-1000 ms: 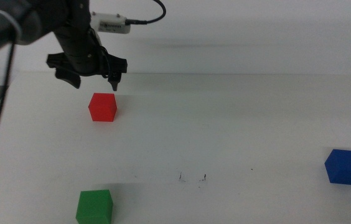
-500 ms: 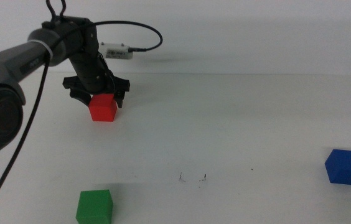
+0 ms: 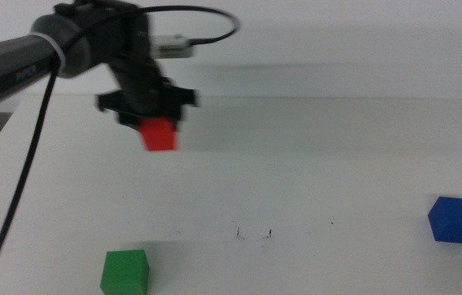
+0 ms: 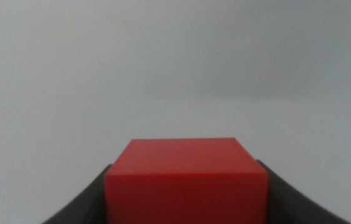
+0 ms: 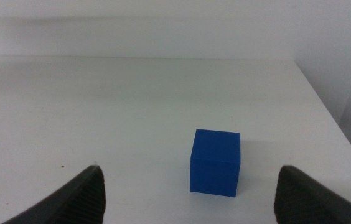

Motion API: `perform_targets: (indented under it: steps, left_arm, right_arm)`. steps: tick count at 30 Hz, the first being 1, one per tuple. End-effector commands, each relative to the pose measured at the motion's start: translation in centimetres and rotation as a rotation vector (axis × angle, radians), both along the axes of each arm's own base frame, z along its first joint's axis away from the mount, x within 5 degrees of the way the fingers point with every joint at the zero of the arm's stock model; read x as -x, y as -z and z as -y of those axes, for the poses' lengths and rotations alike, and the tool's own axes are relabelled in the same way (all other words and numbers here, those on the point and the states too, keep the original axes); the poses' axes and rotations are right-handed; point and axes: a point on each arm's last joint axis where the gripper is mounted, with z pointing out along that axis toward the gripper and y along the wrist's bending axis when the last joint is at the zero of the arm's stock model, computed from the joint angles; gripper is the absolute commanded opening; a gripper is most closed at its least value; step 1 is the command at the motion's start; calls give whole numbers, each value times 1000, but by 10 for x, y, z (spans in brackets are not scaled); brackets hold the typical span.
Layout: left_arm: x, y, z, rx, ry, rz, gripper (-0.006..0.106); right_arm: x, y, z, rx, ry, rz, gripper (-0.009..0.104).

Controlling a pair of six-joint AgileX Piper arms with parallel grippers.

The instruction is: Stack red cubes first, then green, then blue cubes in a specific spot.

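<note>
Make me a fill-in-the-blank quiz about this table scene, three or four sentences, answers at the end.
1. The left gripper is shut on the ____ cube.
2. The right gripper, jaws open, faces the ____ cube.
3. The green cube sits on the white ____, touched by no gripper.
4. At the pen ticks marking the stacking spot, ____ cubes are stacked so far.

Missing words: red; blue; table; no
</note>
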Motion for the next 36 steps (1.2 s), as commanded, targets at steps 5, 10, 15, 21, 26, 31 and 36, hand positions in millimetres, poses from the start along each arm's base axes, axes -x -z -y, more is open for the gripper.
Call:
perform_targets:
  steps: [5, 10, 15, 21, 26, 31, 36]
  left_arm:
    - [88, -12, 87, 98, -68, -30, -2]
    - [102, 13, 125, 73, -39, -18, -2]
    - [99, 40, 136, 75, -23, -50, -2]
    - [97, 56, 140, 66, -11, -70, -2]
    - [96, 64, 142, 71, -4, -87, 0]
    - [97, 65, 144, 80, 22, -91, 5]
    - [96, 72, 143, 59, 22, -109, 23]
  right_arm:
    - [0, 0, 1, 17, 7, 15, 92]
    - [0, 0, 1, 17, 7, 15, 92]
    - [0, 0, 1, 17, 7, 15, 92]
    - [0, 0, 1, 17, 7, 15, 92]
    - [0, 0, 1, 17, 7, 15, 92]
    - [0, 0, 1, 17, 7, 15, 92]
    - [0, 0, 1, 17, 7, 15, 92]
